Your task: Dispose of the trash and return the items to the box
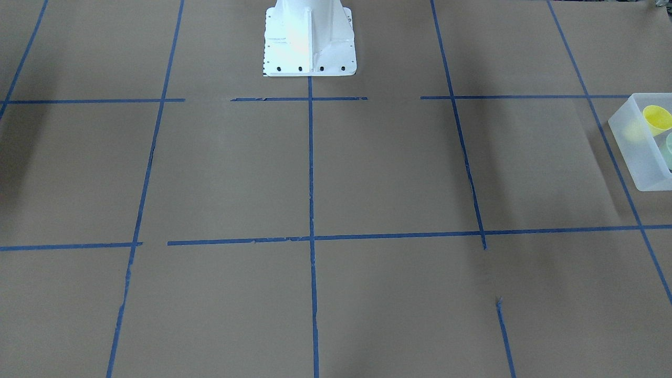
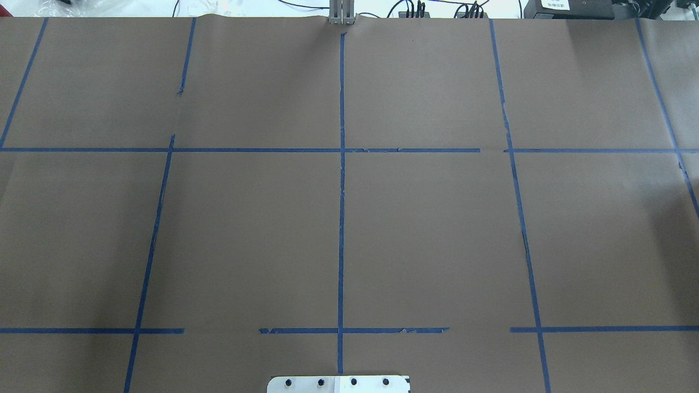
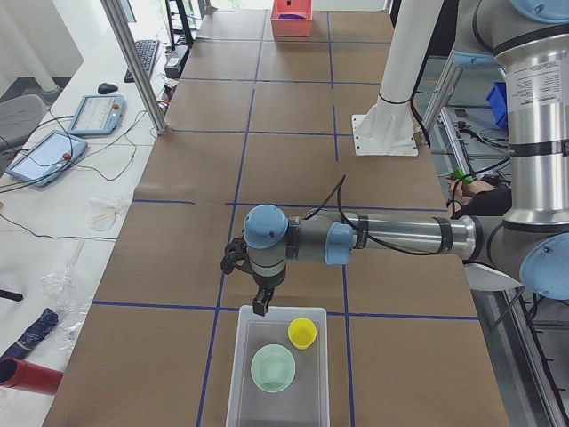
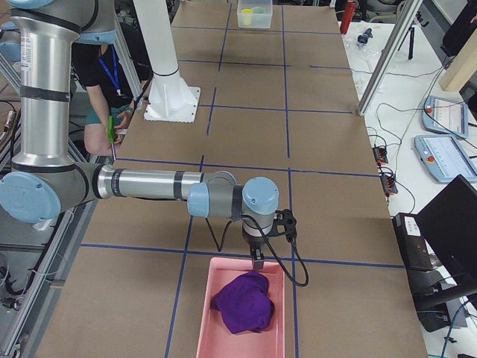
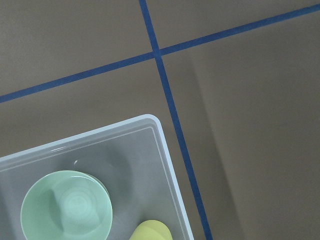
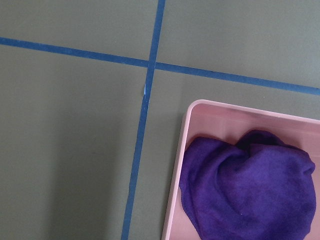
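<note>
Both items lie inside the box (image 3: 307,391), which sits on the table (image 2: 246,229) at the end on the robot's left. The yellow cup (image 3: 302,333) is in the corner nearest the robot, standing upright, mouth facing up. The mint-green bowl (image 3: 272,367) rests upright on the box floor just beside it, and I cannot tell whether the 2 touch. The left pincer (image 3: 261,307) hangs pointing down above the box's near wall, apart from both items. It shows in the left side view alone, so I cannot tell how its jaws stand, though nothing seems to be carried.

At the opposite end of the table, the right pincer (image 4: 258,261) hangs over the edge of a pink tray (image 4: 223,272) holding a crumpled purple cloth (image 4: 244,300). Its jaw state likewise cannot be told from the 1 view that shows it.

By my judgement the returning step is done, since both items are in the box and no loose trash shows on the table.

If either item needs another grasp, both look like thin, light, stiff plastic with smooth and probably slippery walls. The bowl is best pinched at its rim, 1 finger inside and 1 outside, with gentle force so the wall does not flex and pop free. The cup, standing upright, offers its rim or its body across the narrow width, and it may tip when nudged. The box is light but bulky, so 1 wall's top edge is the sensible hold.
</note>
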### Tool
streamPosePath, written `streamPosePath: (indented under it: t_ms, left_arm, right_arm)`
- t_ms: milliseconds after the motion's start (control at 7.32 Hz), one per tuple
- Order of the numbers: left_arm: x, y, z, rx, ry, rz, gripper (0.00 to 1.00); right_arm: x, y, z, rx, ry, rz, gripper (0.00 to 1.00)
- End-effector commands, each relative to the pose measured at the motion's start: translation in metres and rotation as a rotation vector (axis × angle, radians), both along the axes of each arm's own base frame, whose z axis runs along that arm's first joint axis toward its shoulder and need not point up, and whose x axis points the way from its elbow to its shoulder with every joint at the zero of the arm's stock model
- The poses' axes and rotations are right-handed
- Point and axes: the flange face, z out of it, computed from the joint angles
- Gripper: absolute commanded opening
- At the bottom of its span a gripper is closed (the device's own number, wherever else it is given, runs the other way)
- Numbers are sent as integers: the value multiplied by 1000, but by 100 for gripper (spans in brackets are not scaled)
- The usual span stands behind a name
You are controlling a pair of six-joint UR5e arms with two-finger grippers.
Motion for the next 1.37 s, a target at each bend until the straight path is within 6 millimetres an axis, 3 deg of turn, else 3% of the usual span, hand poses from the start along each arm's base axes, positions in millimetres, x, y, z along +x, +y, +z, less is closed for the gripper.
streamPosePath:
  t_ms: [0, 273, 546, 1230]
  left_arm:
    - [-1, 2, 12, -29, -3, 0, 100]
    - [-21, 0, 19, -49, -2, -54, 100]
    - [-23, 4, 31, -147, 6, -132, 100]
    - [-24, -1, 14, -147, 11, -179, 100]
  right_arm:
    - [-1, 6, -1, 19, -12, -5, 100]
    - [-2, 6, 1, 13, -12, -7, 100]
    - [-2, 10, 4, 7, -14, -7, 100]
    - [-2, 10, 2, 11, -17, -7, 100]
